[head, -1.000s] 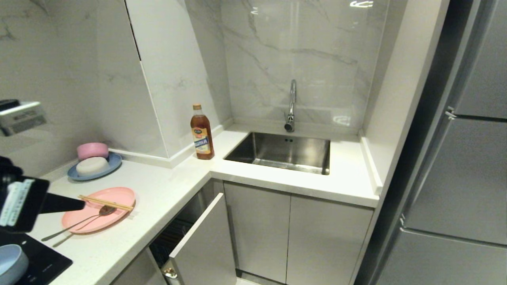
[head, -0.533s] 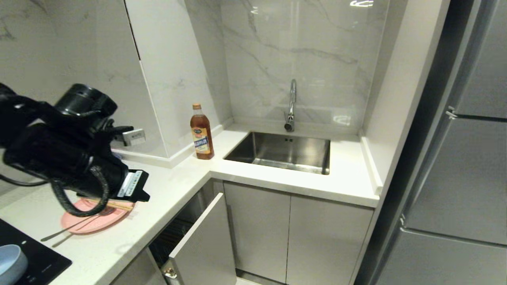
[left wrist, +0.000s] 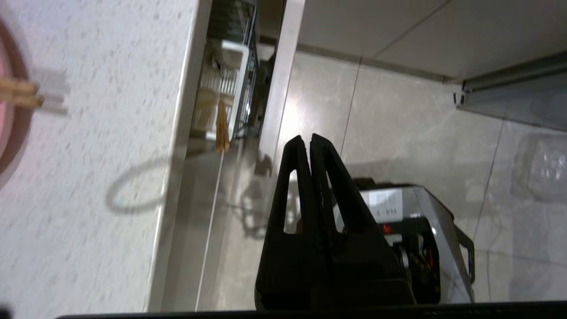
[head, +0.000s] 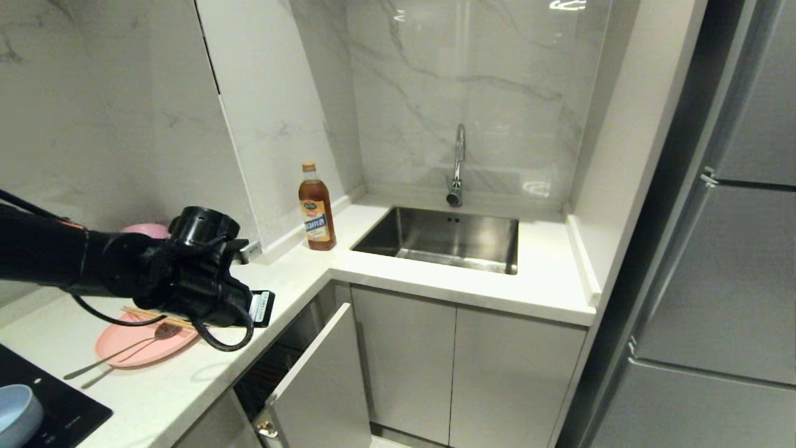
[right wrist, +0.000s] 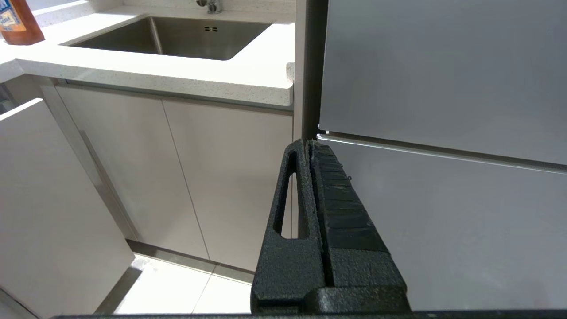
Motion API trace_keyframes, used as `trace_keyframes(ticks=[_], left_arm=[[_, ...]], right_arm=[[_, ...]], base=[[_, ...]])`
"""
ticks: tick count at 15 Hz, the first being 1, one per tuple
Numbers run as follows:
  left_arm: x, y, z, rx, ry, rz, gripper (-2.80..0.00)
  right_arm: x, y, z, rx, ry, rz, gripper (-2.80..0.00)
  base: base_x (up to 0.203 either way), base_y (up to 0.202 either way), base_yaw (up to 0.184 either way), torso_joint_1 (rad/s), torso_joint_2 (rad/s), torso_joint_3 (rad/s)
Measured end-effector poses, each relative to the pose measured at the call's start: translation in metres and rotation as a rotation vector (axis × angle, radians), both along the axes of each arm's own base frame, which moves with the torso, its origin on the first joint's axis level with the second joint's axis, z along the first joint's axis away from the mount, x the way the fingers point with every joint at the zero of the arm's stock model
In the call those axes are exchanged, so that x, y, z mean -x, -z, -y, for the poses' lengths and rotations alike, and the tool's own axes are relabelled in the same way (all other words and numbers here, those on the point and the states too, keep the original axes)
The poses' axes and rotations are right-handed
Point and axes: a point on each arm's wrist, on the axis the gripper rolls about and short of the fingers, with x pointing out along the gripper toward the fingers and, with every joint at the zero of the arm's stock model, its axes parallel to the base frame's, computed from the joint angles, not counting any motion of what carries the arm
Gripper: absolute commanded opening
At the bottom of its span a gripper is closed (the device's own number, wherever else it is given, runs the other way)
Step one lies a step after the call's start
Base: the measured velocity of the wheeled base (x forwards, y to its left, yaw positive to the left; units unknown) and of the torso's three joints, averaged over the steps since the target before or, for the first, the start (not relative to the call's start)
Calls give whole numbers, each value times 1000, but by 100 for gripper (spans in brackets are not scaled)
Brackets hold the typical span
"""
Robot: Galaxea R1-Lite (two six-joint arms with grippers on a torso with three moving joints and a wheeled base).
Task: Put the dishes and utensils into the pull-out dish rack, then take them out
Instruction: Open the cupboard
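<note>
The left gripper has its black, triangular ribbed fingers pressed together on nothing, hanging over the gap between the worktop edge and the pale grey front panel of the pull-out dish rack. Only this wrist view looks down into the rack, at upper centre of its frame: chrome wires, a white rectangular cup and a wooden strip.

In the head view the left arm's black wrist sits at lower left of the frame, over the speckled white worktop edge, just right of the flat pale-pink plate. The wooden chopsticks lie across that plate; the slim silver spoon rests on it with its handle reaching off its rim. The light-blue bowl sits at the bottom left corner on a black glossy hob.

The right gripper, out of the head view, shows its textured fingers closed tight before a smooth grey fridge door.
</note>
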Motion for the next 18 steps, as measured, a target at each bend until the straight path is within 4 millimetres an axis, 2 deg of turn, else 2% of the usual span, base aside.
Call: trace_keyframes(ticks=[8,12,18], left_arm=[[-28,60,30,-44,28,-14,-280],[-41,82,32,-72,17,-43,-280],[-61,102,30,-89,0,-66,-280]], right_arm=[[0,0,0,0,0,0,-280],[0,0,0,0,0,0,-280],[0,0,0,0,0,0,-280]], base=[[0,0,0,0,0,0],[0,0,0,0,0,0],[0,0,0,0,0,0]])
